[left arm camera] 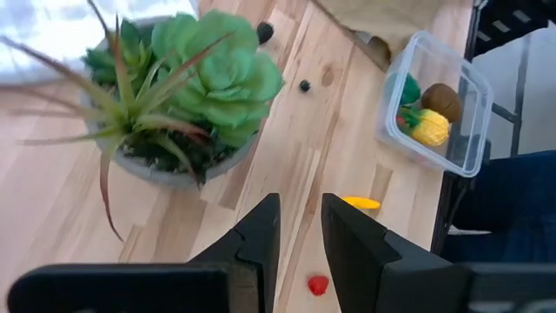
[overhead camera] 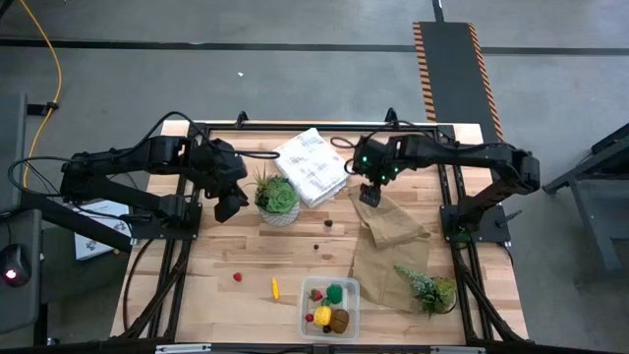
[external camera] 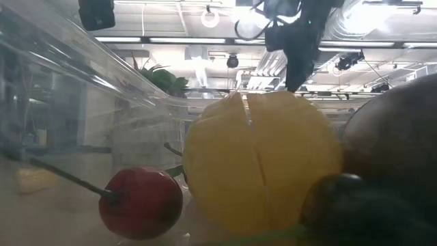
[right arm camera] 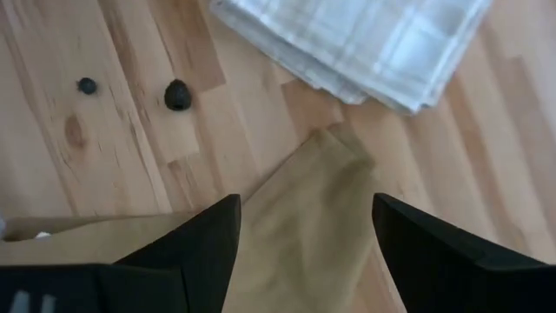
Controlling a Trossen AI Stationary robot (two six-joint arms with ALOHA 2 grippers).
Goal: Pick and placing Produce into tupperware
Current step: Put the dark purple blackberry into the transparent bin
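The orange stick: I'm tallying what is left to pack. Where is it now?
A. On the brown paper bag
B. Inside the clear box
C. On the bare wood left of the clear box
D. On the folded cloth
C: the high view shows the orange stick lying on the table's wood, just left of the tupperware, not inside it.

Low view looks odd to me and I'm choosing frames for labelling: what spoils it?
Low view: shot through the clear tupperware wall, with the lemon and a red berry looming blurred and ceiling lights glaring. High view: evenly lit and sharp.
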